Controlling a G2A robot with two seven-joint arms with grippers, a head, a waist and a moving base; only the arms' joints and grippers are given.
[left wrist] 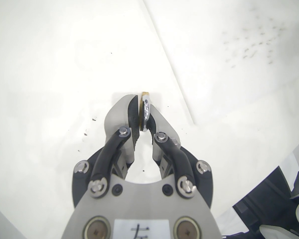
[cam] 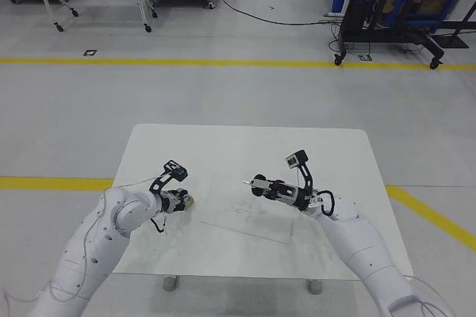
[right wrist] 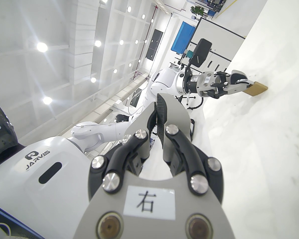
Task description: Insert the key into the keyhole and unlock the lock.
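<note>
The left gripper point(cam: 181, 200) is positioned low over the left part of the white surface point(cam: 238, 147). Its fingers point(left wrist: 132, 115) are closed on the lock point(left wrist: 145, 111), a small brass padlock. In the left wrist view, the silver shackle and the edge of the brass body are clamped edge-on between the black pads. In the right wrist view, the brass body of the lock point(right wrist: 258, 88) projects beyond the fingertips and sits low against the surface; contact with the surface cannot be confirmed.

The right gripper point(cam: 256, 185) is positioned over the middle of the surface, to the right of the lock and apart from it, and points toward the left gripper. Its fingers point(right wrist: 174, 115) are pressed together. In the top view, the key point(cam: 247, 183) shows as a thin silver tip projecting from the fingertips toward the lock. A clear gap separates the key tip from the lock.

A thin transparent sheet point(cam: 254, 218) with dark scuff marks lies flat on the surface between the two arms. The left gripper is just beside the near edge of this sheet.
</note>
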